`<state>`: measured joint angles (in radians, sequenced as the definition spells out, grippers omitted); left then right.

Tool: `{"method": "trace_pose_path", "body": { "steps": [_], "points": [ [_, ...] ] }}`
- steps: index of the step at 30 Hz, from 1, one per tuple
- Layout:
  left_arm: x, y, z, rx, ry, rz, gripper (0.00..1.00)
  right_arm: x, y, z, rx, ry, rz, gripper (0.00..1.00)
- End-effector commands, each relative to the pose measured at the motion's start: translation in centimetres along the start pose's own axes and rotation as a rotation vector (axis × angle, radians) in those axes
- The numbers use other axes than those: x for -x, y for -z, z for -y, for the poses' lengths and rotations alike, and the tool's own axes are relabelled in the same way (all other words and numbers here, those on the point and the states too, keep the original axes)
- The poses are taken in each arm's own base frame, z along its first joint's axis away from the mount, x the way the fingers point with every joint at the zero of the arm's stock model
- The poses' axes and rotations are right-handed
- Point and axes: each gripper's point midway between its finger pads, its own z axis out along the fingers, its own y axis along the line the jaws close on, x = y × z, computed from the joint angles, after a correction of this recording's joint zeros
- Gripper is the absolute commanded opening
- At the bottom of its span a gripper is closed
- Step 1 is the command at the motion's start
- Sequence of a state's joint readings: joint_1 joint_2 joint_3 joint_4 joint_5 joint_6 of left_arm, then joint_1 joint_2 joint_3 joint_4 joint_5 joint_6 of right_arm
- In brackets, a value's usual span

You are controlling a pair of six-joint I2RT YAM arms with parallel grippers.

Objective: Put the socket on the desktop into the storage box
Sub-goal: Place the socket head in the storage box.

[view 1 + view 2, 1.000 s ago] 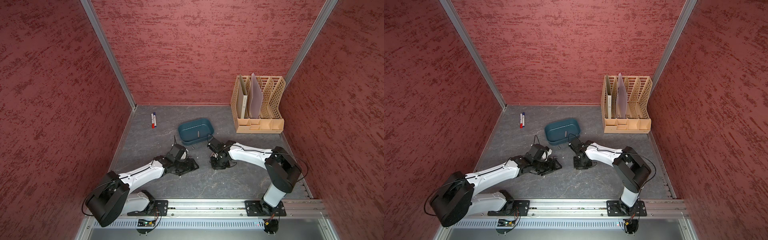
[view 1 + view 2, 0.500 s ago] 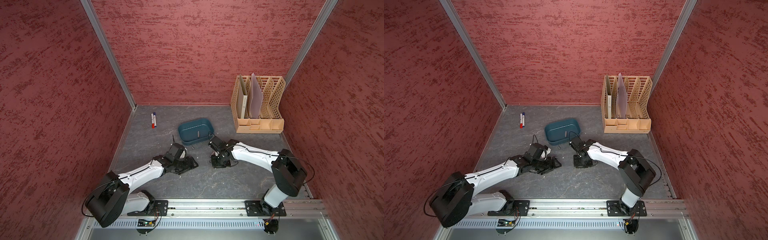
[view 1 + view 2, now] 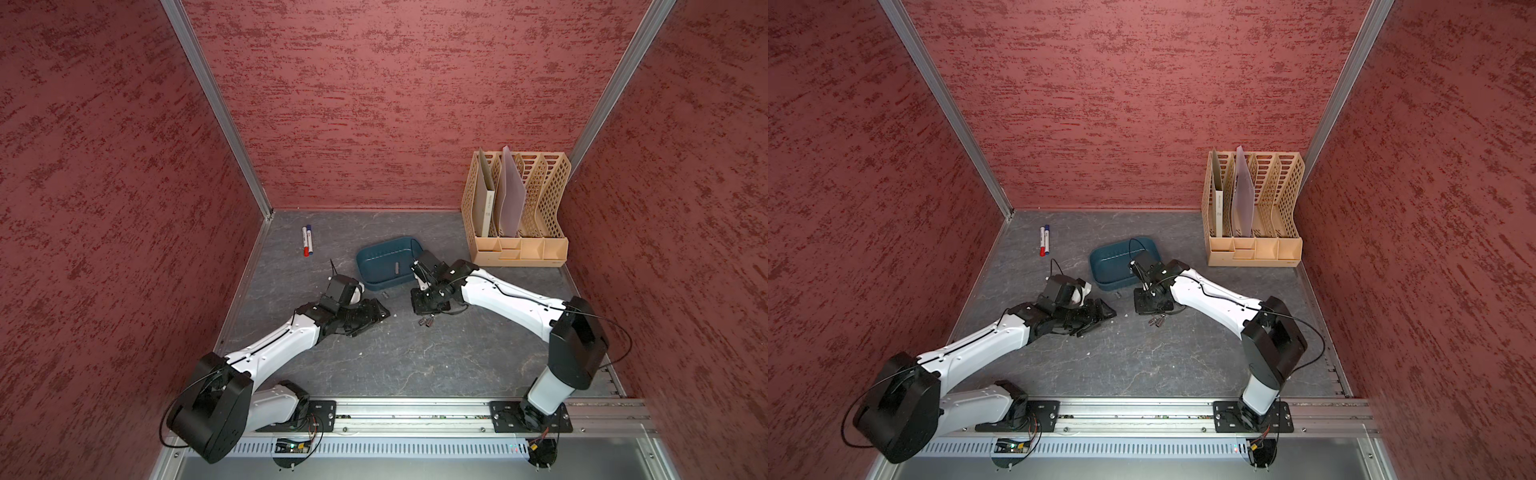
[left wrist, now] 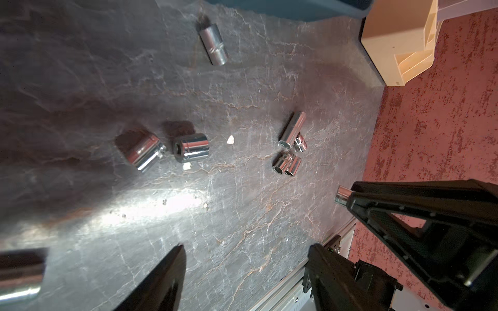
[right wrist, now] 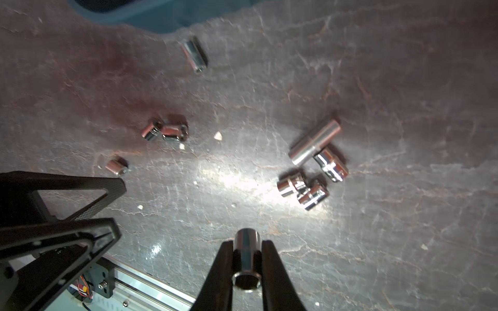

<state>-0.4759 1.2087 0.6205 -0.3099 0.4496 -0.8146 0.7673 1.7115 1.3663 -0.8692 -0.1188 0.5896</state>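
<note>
right jaws: clamping socket (image 5: 246, 250) | desktop (image 3: 415, 365): loose sockets (image 5: 314, 142) | markers (image 3: 307, 241) far

Beige file rack (image 3: 519, 249) back right; two markers (image 3: 306, 240) back left.

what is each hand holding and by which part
The right hand pinches a chrome socket across its round sides. The left hand is open, holding nothing.
</note>
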Motion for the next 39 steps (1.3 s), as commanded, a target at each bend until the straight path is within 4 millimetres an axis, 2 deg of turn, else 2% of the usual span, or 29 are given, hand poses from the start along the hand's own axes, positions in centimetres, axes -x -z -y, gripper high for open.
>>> {"method": "trace_pose_path", "body": {
  "steps": [1, 11, 18, 30, 39],
  "points": [
    [1.2, 1.6, 1.2, -0.026, -0.020, 0.030, 0.75, 1.9, 0.5, 0.5, -0.028, 0.016, 0.022, 0.19],
    [3.7, 3.6, 1.5, -0.027, 0.006, 0.080, 0.75, 6.6, 1.3, -0.2, -0.009, 0.019, 0.070, 0.19],
    [5.4, 4.5, 1.2, -0.012, 0.037, 0.113, 0.75, 9.8, 0.9, -0.5, 0.005, 0.001, 0.087, 0.19],
    [7.6, 4.9, 1.2, -0.009, 0.059, 0.144, 0.75, 14.1, -1.5, -0.4, 0.029, -0.065, 0.092, 0.19],
    [8.8, 4.4, 1.0, -0.008, 0.074, 0.145, 0.75, 16.1, -4.2, 0.4, 0.037, -0.116, 0.067, 0.19]
  ]
}}
